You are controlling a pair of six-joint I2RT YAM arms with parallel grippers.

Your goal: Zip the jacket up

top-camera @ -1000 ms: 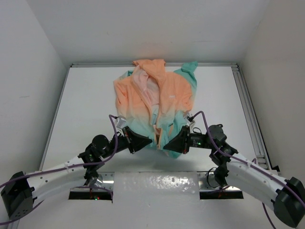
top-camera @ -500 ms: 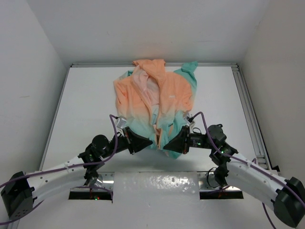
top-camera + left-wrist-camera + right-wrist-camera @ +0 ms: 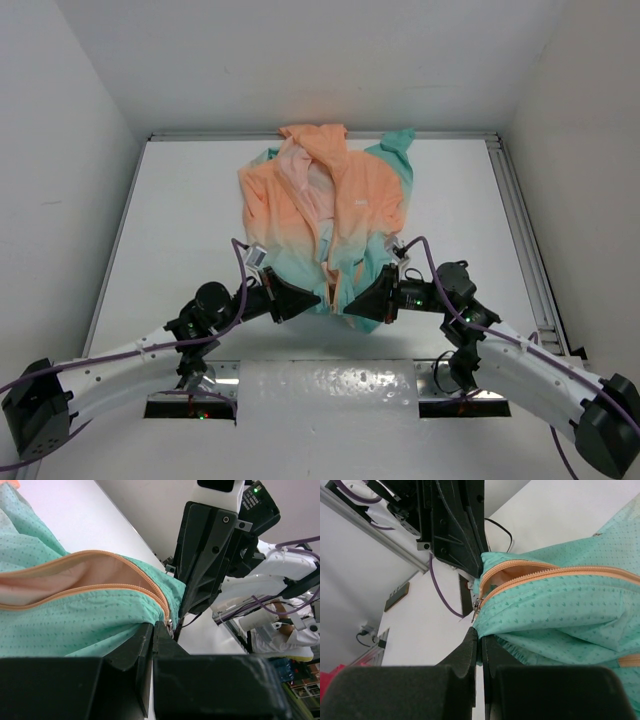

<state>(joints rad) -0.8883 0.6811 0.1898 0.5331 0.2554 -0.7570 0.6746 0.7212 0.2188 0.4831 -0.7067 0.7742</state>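
On the worktop [image 3: 170, 230] the jacket [image 3: 335, 195] lies front up, hood farthest, zipper [image 3: 100, 586] gaping. Both closed, the left tool [image 3: 314, 297] and right tool [image 3: 348, 308] pinch the teal hem [image 3: 545, 625] either side of the slider [image 3: 477, 603]. Next, probably: one regrips the slider and draws it upward.

White matte table [image 3: 180, 230] under the left gripper [image 3: 318, 296] and right gripper [image 3: 346, 308]. Ahead of both, plain white back wall [image 3: 320, 60]. Outboard of each, white left wall [image 3: 60, 200] and right wall [image 3: 590, 200]. Aluminium rail [image 3: 520, 240] along the table edge beyond the right gripper. Behind both, a frosted panel [image 3: 328, 388] at the near edge. Lit softly and evenly, with faint shadows.
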